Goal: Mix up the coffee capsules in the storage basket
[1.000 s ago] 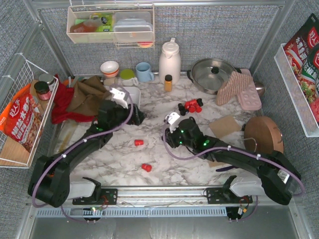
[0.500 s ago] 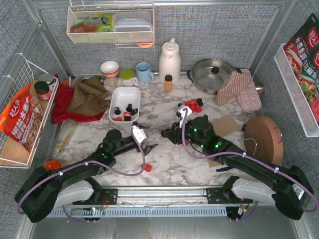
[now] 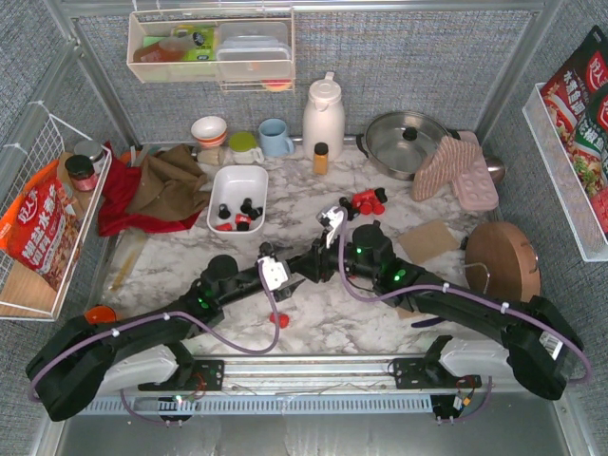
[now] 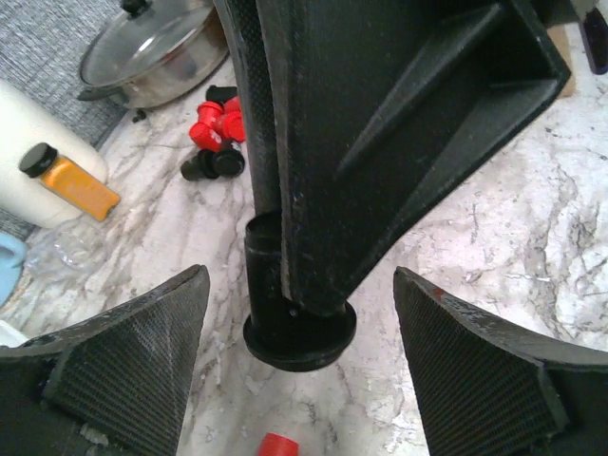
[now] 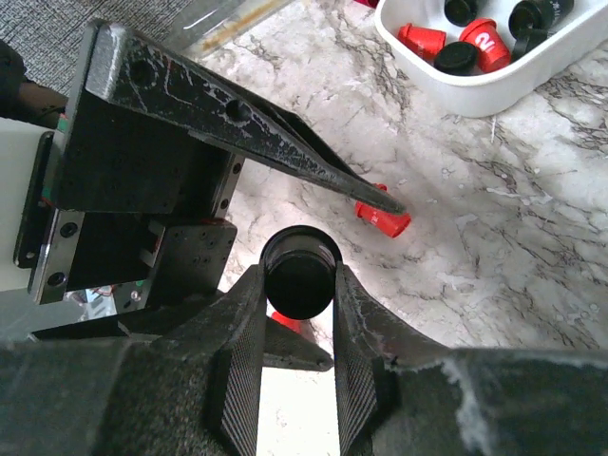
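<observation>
**A:** Standing right by the table here, so quick question: how do those coffee capsules handle? The right gripper has a black capsule pinched in narrow jaws. That's mid-table, on the near side of the white basket.

**B:** Featherlight, I'd guess, and they look like stiff little shells, so crushing one seems unlikely. They're glossy and tapered though, so I reckon one squirts out if you squeeze the slanted sides. My pick would be across the body, close to the wide rim. That looks like roughly where the right one has it.

**A:** And the left gripper?

**B:** Jaws wide apart and holding nothing, with one finger on each side of that held capsule and not touching it. The left arm lies low, stretched toward the middle. The right arm reaches in from the other side, so the two grippers meet nose to nose. The capsule hangs well above the marble.

**A:** And the rest?

**B:** A handful of red and black ones are in the basket, and there's a mixed cluster beyond the right wrist. One red capsule lies just beside the left fingertip, and a stray red one sits nearer the bases.
</observation>
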Available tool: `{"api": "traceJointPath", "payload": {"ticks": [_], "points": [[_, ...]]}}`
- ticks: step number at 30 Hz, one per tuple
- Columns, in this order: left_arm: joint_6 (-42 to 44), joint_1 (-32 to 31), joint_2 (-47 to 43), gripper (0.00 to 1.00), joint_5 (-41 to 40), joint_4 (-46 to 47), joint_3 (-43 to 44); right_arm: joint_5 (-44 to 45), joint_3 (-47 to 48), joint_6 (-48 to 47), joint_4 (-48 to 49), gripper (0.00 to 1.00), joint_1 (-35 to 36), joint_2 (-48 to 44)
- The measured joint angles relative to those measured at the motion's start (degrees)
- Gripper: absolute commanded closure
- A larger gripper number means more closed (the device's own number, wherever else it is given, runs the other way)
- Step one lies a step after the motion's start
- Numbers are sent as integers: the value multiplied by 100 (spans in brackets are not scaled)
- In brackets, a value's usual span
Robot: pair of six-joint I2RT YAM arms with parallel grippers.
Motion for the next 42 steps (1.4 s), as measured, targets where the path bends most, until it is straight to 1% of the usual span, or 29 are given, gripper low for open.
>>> {"api": "traceJointPath", "payload": {"ticks": [2,4,5,6,7,9,12,14,15,18,22,24,27,30,33,35,39,42], "points": [[48,-22,-48,22,-122,22,0,-13,7,0,74,95,39,39],[96,-28,-81,33,-129,28,0,-17,9,0,111,95,61,50],[98,-33,-85,40,-142,28,0,-17,9,0,118,94,63,52],[118,-42,-85,43,-173,26,0,-17,9,-2,118,93,66,50],[125,-46,-85,49,-208,26,0,-11,9,-2,114,90,63,48],[146,-50,-87,58,-221,24,0,0,9,-7,111,85,66,37],[179,-55,-87,64,-212,24,9,48,17,-28,96,76,70,13],[184,-55,-79,64,-219,9,31,96,17,-46,72,66,74,-11],[201,-55,-72,64,-240,2,46,127,17,-68,59,64,74,-33],[177,-57,-37,64,-326,-2,129,267,20,-151,2,59,92,-140],[-107,81,66,64,-994,-240,350,647,17,-413,-306,53,83,-466],[-348,315,140,64,-1196,-275,417,927,-7,-623,-463,51,68,-660],[-835,914,291,64,-1475,-275,544,1355,-72,-988,-717,50,68,-796],[-1447,1600,557,64,-1626,-323,804,1449,-140,-1375,-922,49,68,-719],[-2044,2295,901,64,-1665,-483,1187,1106,-142,-1705,-949,48,94,-374],[-2378,2734,1158,60,-1576,-647,1423,774,-136,-1871,-896,48,184,-68],[-2942,3469,1493,54,-1165,-699,1493,122,52,-2199,-763,46,669,713],[-3314,3976,1661,51,-804,-647,1469,-114,382,-2424,-750,45,1095,1335]]}}
